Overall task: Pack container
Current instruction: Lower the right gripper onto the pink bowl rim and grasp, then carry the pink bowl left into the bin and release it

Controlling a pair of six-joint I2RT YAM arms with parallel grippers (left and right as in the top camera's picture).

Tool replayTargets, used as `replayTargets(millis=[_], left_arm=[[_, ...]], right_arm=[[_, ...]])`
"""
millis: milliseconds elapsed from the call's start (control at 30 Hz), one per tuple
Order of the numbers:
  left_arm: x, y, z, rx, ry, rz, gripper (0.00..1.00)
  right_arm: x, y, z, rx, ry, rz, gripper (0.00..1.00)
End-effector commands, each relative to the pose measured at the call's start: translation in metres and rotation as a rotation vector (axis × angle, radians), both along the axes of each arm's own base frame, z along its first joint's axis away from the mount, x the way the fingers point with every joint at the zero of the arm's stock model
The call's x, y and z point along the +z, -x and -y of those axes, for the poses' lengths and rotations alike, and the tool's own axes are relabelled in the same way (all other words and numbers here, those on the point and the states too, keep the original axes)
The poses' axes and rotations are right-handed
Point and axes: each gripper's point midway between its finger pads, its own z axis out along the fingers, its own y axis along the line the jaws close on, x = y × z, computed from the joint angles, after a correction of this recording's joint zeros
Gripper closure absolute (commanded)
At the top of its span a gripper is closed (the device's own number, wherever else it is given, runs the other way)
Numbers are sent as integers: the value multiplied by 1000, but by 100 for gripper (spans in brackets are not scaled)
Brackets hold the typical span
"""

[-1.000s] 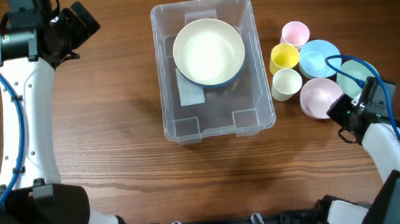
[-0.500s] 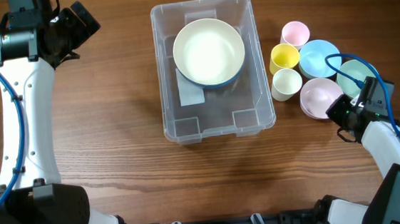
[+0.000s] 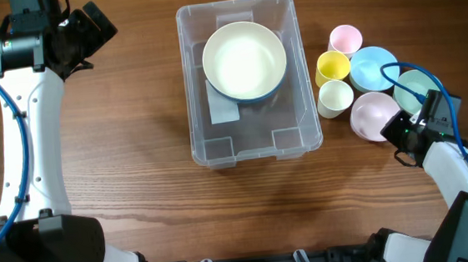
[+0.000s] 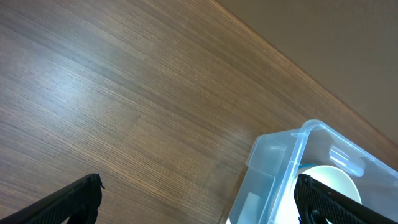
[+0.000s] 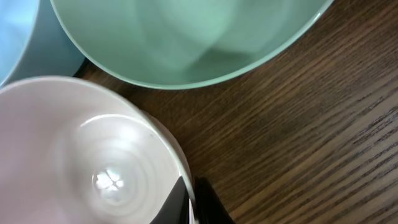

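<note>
Right gripper (image 5: 190, 200) has crept a touch closer to the pink bowl (image 3: 371, 113) over the last second. Its dark fingertips now sit at that bowl's near rim, close together (whether they truly pinch the rim or only touch it, I cannot tell from the wrist view). Nothing else has shifted. The container (image 3: 255, 128) sits mid-table with a white bowl (image 3: 244, 61) resting in its far half, partly over the label (image 3: 222, 111). The other pieces cluster just to its right: pink cup (image 3: 345, 38), yellow cup (image 3: 332, 66), white cup (image 3: 334, 98), blue bowl (image 3: 373, 66) and green bowl (image 3: 414, 83). The pink bowl has not left the table (image 3: 137, 180), so the small advance reads as a grasp being set up rather than a lift under way, and I judge this bowl the next item to go in. One piece looks packed and six remain. The green bowl lies just beside the pink one, so a careless lift could nudge it. The left gripper (image 4: 198, 186) hangs spread wide at the far left, holding nothing.
</note>
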Motion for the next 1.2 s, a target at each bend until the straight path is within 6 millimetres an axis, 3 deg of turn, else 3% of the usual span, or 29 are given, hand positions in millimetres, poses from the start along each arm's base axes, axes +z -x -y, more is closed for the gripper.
replayTargets(millis=[0,267,400,633,833,967,1167], left_arm=[[14,2,0,5,12,34,0],[14,2,0,5,12,34,0],[14,2,0,5,12,34,0],[14,2,0,5,12,34,0],[14,2,0,5,12,34,0],[14,2,0,5,12,34,0],[14,2,0,5,12,34,0]], right_arm=[[-6,6,-3,1,-19,-24,96],[-8,11,-7,9,-34,-46,96],[1,8,-13,76,-34,-22,96],[54,-1,-11,134,38,89,96],[114,-2,-14,155,104,235,96],[156,-3,-35,267,112,386,96],[193,-3,-63,369,119,527,96]])
